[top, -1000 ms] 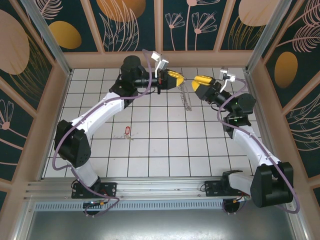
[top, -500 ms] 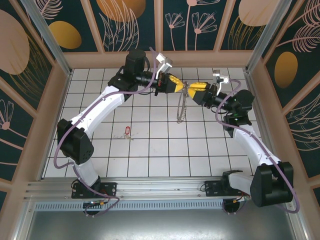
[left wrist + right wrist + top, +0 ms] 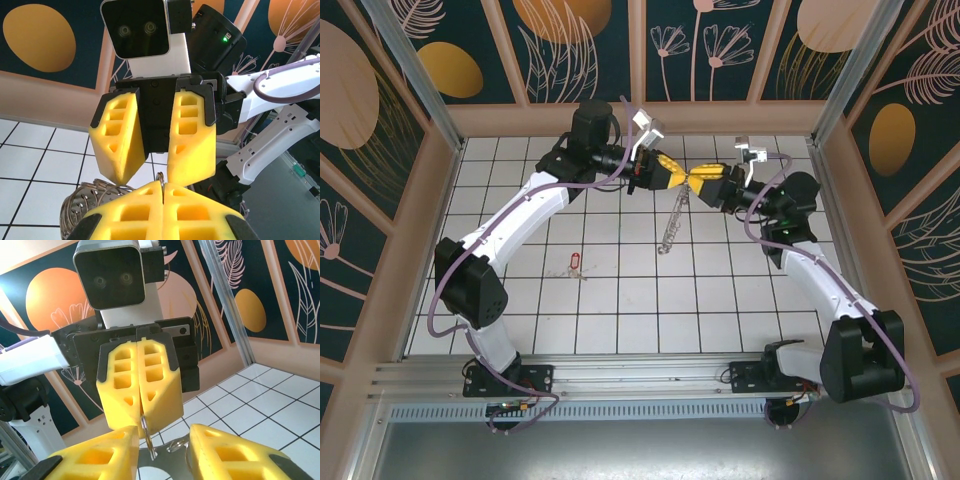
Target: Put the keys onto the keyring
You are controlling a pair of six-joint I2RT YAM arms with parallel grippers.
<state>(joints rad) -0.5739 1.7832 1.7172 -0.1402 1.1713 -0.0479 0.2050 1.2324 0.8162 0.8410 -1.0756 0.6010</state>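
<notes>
- The left gripper (image 3: 684,174) is holding the keyring (image 3: 672,218) up in the air over the far middle of the worktop (image 3: 650,290). Its fingers (image 3: 122,385) are pressing together on the thin wire of the loop.
- It is probably holding the keyring high so the loop hangs free and the other arm can reach the wire.
- The right gripper (image 3: 702,180) is facing it tip to tip. Its fingers (image 3: 225,455) are standing spread on either side of the wire, with a gap showing, and are not pinching it.
- This looks like a setup for a second grip, to steady the ring or pry it open.
- The keyring is dangling below the pinch point, its long axis slanting in the top view from far right down to near left. The fringe of metal pieces (image 3: 82,202) is bunching low.
- The keys (image 3: 574,262) are lying flat on the tiles at near left, well apart from both grippers and untouched.
- The red head is pointing far and the thin part seems to be trailing near right, but it is too small to be sure.
- Threading is not yet started, and the key needs picking up first.
</notes>
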